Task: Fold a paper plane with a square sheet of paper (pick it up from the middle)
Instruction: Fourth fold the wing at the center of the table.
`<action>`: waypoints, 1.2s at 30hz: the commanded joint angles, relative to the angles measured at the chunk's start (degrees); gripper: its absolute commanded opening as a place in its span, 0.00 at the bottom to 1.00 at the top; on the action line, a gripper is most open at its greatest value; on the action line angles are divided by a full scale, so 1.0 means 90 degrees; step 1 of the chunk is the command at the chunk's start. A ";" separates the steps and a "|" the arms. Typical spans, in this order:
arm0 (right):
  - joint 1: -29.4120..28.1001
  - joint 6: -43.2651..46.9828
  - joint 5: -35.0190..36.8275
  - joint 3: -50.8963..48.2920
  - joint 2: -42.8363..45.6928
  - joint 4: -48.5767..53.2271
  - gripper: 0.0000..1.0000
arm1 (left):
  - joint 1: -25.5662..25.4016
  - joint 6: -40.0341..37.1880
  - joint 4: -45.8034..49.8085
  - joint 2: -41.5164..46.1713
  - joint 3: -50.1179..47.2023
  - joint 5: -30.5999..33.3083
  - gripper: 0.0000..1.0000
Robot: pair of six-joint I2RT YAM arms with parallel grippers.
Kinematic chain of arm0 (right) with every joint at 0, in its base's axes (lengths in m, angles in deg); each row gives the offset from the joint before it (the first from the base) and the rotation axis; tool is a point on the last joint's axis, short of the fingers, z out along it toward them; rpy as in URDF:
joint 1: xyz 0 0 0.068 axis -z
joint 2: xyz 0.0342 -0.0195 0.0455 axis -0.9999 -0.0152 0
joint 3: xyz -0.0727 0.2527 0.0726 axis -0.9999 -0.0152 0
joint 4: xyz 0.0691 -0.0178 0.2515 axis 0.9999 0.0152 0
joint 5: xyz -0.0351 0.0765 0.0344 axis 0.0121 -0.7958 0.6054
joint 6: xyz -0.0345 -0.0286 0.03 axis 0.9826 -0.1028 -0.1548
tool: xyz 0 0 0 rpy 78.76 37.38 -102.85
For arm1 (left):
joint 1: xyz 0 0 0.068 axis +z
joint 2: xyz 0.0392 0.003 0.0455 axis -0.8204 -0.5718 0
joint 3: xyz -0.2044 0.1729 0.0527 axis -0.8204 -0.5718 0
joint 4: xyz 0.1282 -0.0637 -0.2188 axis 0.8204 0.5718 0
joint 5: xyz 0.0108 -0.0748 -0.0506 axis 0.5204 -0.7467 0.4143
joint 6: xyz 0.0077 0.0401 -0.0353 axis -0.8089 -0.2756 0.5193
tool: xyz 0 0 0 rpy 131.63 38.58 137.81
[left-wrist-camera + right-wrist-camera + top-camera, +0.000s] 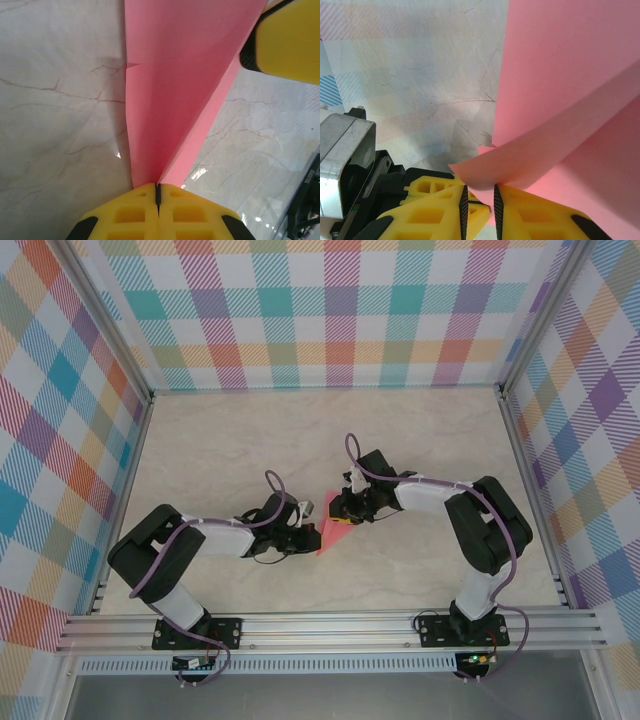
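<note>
Your left gripper (158, 192) pinches the flimsy paper (175, 75) at 6 o'clock, right gripper (479, 200) jaws barely parted; grip it gently on the stiffer creases.

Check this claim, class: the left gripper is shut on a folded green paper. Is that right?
Not quite. The paper is pink, not green. The left wrist view shows it: the left gripper is shut on the narrow end of the folded pink paper.
</note>
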 commanded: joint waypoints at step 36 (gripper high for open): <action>-0.0038 0.0179 0.0040 0.0652 -0.0906 0.0131 0.21 | 0.0292 0.0373 0.0313 0.0029 -0.0182 0.0291 0.02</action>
